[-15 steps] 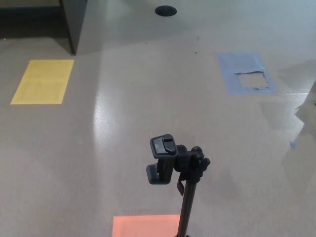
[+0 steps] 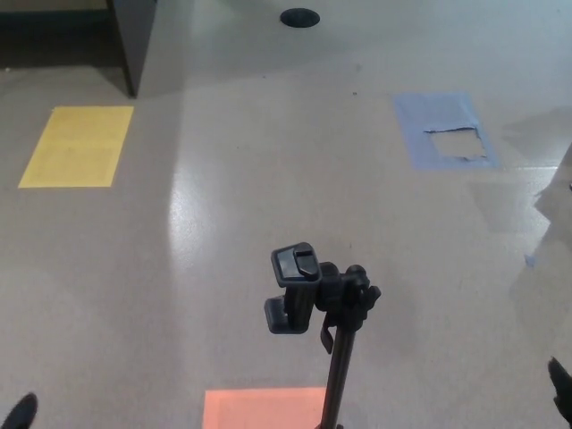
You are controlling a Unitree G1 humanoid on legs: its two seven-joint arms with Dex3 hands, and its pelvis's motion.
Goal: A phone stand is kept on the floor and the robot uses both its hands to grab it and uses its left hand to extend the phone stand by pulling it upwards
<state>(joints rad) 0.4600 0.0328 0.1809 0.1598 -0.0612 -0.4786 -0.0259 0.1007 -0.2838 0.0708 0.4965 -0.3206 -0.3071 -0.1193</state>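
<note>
A black phone stand (image 2: 326, 308) rises from the bottom middle of the head view, its clamp head (image 2: 295, 286) on top of a thin upright pole (image 2: 337, 380). Its base is hidden below the picture's edge. A dark tip of my left hand (image 2: 20, 413) shows at the bottom left corner, far from the stand. A dark tip of my right hand (image 2: 561, 389) shows at the bottom right edge, also well away from the stand. Too little of either hand shows to tell how it stands.
The grey floor carries a yellow rectangle (image 2: 79, 147) at left, a torn blue tape patch (image 2: 444, 131) at upper right and an orange rectangle (image 2: 264, 408) by the stand's pole. A dark cabinet corner (image 2: 132, 40) stands at the top left, a black disc (image 2: 299, 18) at the top.
Both hands have come into the picture at its bottom corners; neither showed before. The stand has not moved.
</note>
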